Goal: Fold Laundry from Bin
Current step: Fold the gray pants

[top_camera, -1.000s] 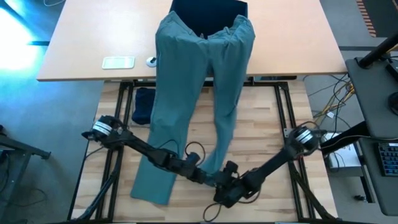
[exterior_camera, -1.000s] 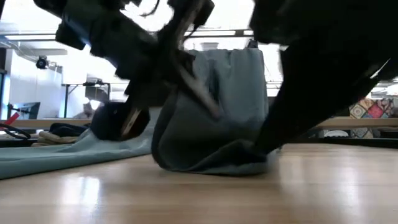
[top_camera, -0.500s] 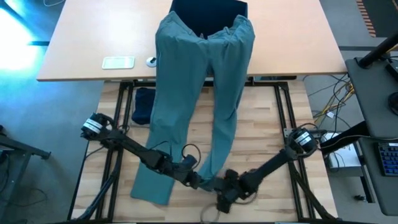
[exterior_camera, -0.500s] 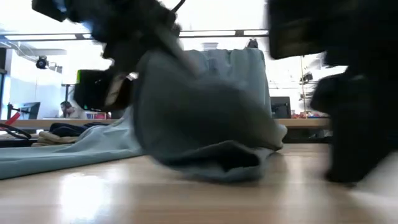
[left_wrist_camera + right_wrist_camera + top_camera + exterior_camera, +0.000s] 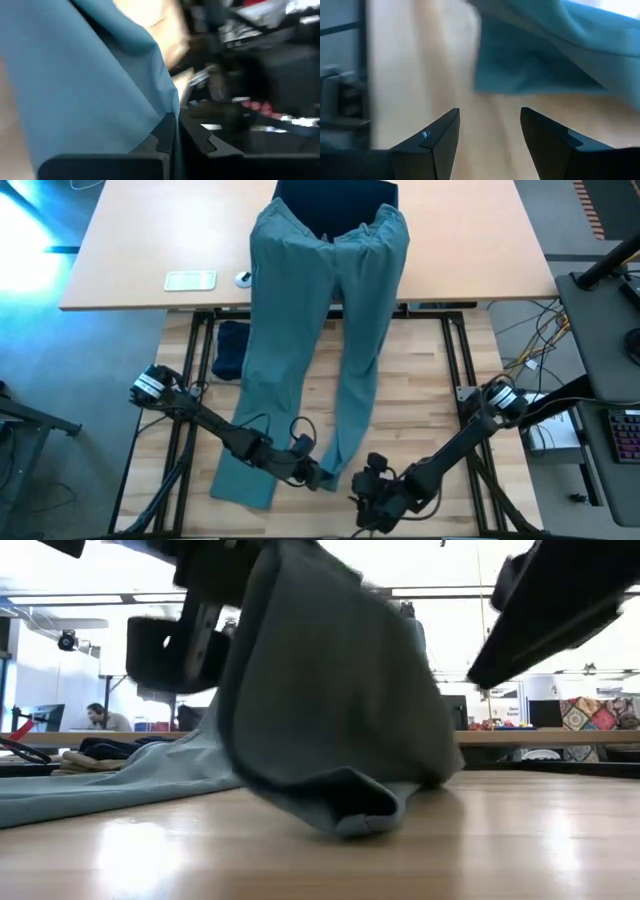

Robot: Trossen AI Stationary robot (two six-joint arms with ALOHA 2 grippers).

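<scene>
Okay, high view: your left gripper stayed clamped on the large teal-green cloth trousers, right-leg hem, near table edge. Right wrist view: your right gripper let go, backed off, jaws open, empty. Regrasp needed before folding.

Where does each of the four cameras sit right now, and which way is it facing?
High view: overhead, straight down on the teal trousers, bin, both arms.
Low view: tabletop height, level across at the lifted trouser leg; arm parts above.
Left wrist view: on the left arm, past the left tool pinching teal cloth.
Right wrist view: on the right arm, past the open right tool at teal cloth and table.
Shared: all show the trousers.
</scene>
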